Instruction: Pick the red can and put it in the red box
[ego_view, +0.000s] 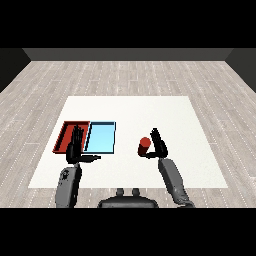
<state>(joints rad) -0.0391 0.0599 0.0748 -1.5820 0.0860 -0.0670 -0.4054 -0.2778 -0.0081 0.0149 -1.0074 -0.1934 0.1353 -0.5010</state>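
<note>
One red can, one red tray, one light blue tray, two hands, all over one white table.

Right hand beside red can

A red can sits by the black right hand. By the black left hand lie a red tray and a light blue tray, on a white table over a grey wood-plank floor.

White table bears red tray beside light blue tray.
</note>
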